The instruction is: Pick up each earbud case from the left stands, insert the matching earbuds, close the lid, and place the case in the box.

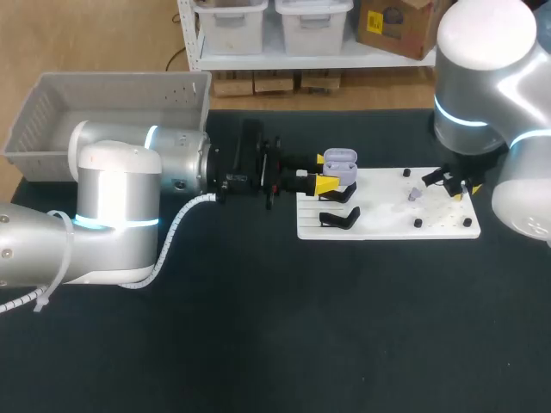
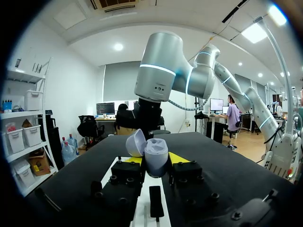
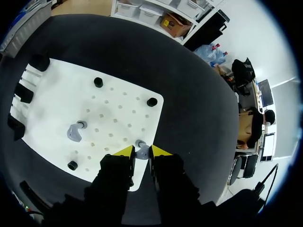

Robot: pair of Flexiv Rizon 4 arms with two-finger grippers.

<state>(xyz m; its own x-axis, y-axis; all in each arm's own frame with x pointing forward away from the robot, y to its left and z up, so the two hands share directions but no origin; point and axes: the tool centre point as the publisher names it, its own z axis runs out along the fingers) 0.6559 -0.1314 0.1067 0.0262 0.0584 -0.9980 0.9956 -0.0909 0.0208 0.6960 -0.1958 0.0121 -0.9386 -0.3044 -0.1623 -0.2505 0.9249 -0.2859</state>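
My left gripper [image 1: 325,177] reaches in from the left and is shut on a lavender earbud case [image 1: 341,163], holding it over the left end of the white board [image 1: 387,225]. In the left wrist view the case [image 2: 155,156] stands between the yellow tips with its lid hinged open. My right gripper [image 1: 453,184] points down at the board's right end. In the right wrist view its gripper [image 3: 141,151] is shut on a lavender earbud [image 3: 141,149] that fills the narrow gap between the tips. A second earbud [image 3: 74,132] lies on the board, apart from it.
Three black stands [image 1: 340,194] [image 1: 340,218] sit at the board's left end. Black pegs [image 3: 98,82] [image 3: 151,101] stick up from the board. A grey bin [image 1: 112,107] stands at the back left. My left arm spans the table's left half.
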